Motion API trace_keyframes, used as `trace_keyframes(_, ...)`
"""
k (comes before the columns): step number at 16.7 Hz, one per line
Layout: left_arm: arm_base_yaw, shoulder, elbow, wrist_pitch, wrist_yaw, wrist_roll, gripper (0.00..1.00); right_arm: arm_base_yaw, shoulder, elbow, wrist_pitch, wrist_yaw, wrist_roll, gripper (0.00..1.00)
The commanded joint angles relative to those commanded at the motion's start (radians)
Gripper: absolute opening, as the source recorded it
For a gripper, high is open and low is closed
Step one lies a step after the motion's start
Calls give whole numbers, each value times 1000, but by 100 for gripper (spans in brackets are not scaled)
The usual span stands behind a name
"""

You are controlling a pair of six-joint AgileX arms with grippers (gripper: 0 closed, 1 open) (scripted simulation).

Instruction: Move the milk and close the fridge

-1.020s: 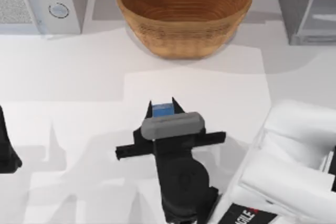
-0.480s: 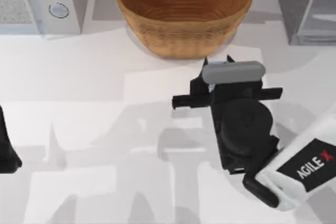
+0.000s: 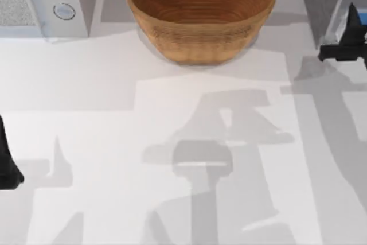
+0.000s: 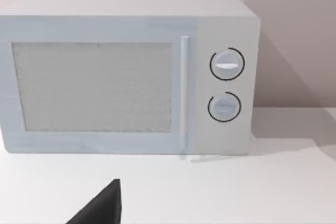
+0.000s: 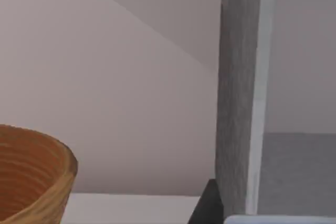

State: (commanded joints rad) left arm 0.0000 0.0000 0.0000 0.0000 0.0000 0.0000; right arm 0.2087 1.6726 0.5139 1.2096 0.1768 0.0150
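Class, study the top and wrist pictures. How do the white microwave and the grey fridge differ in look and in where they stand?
The microwave is white, with a speckled window and two round knobs; the fridge has a speckled dark grey side and a pale front edge, with no knobs visible. The microwave stands at the table's far left corner, the fridge at its far right, with the basket between them. Both are boxy appliances against the back wall.
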Motion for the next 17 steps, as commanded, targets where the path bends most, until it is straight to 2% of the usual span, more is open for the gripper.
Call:
trace_keyframes(2, 0, 0, 0, 0, 0, 0, 100, -106, -92, -60, -42, -85, -1, 0)
trace_keyframes(4, 0, 0, 0, 0, 0, 0, 100, -171, -147, -105, -79, -128, 0, 0)
trace_keyframes(11, 0, 0, 0, 0, 0, 0, 100, -191, -162, -117, -93, -136, 2, 0)
trace_keyframes(14, 0, 0, 0, 0, 0, 0, 100, -208, -93, -50, -97, -159, -1, 0)
trace_keyframes(17, 0, 0, 0, 0, 0, 0, 100, -248, 66, 111, -109, -200, -6, 0)
